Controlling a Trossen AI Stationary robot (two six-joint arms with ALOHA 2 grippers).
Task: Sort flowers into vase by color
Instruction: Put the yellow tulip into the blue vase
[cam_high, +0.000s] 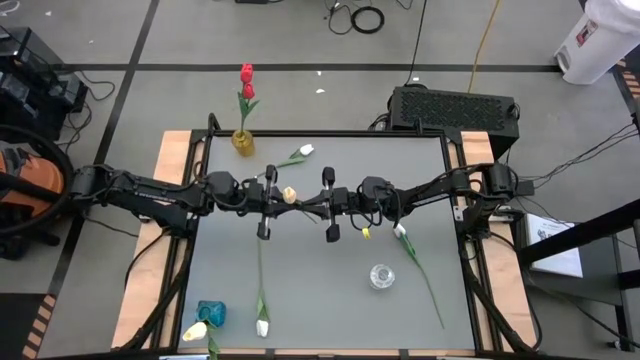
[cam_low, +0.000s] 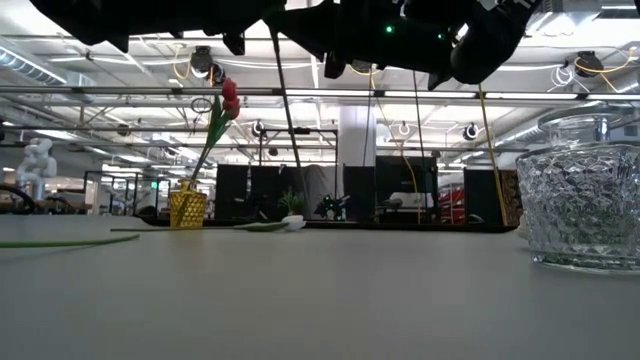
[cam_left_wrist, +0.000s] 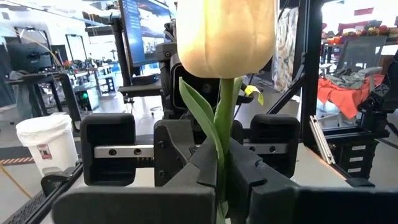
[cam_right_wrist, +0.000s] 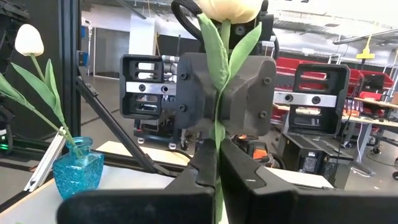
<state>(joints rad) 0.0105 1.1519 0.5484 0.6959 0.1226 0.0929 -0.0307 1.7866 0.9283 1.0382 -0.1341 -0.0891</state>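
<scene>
A cream-yellow tulip (cam_high: 289, 195) stands head up between my two grippers over the middle of the table. My left gripper (cam_high: 283, 202) comes from the left and my right gripper (cam_high: 305, 207) from the right. Both are shut on the tulip's green stem (cam_left_wrist: 224, 99), fingertips almost meeting. A gold vase (cam_high: 243, 142) with red tulips (cam_high: 247, 80) stands at the far edge. At the near left, a blue vase (cam_high: 211, 313) holds a pale tulip (cam_right_wrist: 29, 38). A clear glass vase (cam_high: 381, 275) stands right of centre. My left gripper pinches the stem a little below the head (cam_left_wrist: 220, 155) between its two fingers. The fingers come level from the table's left and lie across the stem. The tulip stands upright, its head (cam_left_wrist: 225, 37) above the fingers; the stem's lower part shows below them. My right gripper pinches the same stem (cam_right_wrist: 216, 146) between its two fingers, right beside the left gripper's fingers (cam_right_wrist: 249, 87). It comes about level from the table's right, across the stem. The head stays above the hold; the stem's lower part shows below it.
Loose tulips lie on the table: a white one (cam_high: 300, 153) near the far edge, one with a long stem (cam_high: 262, 290) toward the near edge, and another (cam_high: 415, 260) right of centre. Both arms reach over the table's middle, well above its surface.
</scene>
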